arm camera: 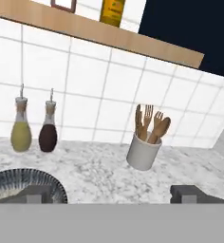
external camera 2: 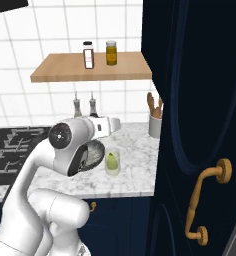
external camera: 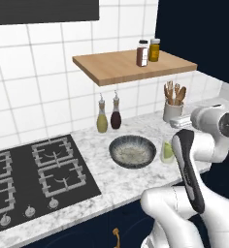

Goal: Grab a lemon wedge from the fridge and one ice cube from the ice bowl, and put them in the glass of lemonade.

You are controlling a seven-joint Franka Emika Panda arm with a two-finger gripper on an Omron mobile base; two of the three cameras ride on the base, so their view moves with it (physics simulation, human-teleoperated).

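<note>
Tool (arm camera: 109, 193) released, fingers spread wide at the bottom of the hand view, gripping nothing. Glass of lemonade (external camera 2: 112, 162) sits on the counter (external camera 2: 135, 150) at centre of the right base view, lemon wedge (external camera 2: 111, 162) inside it, just below the tool. Ice bowl (external camera: 132, 151) beside glass, left of it in the left base view.
</note>
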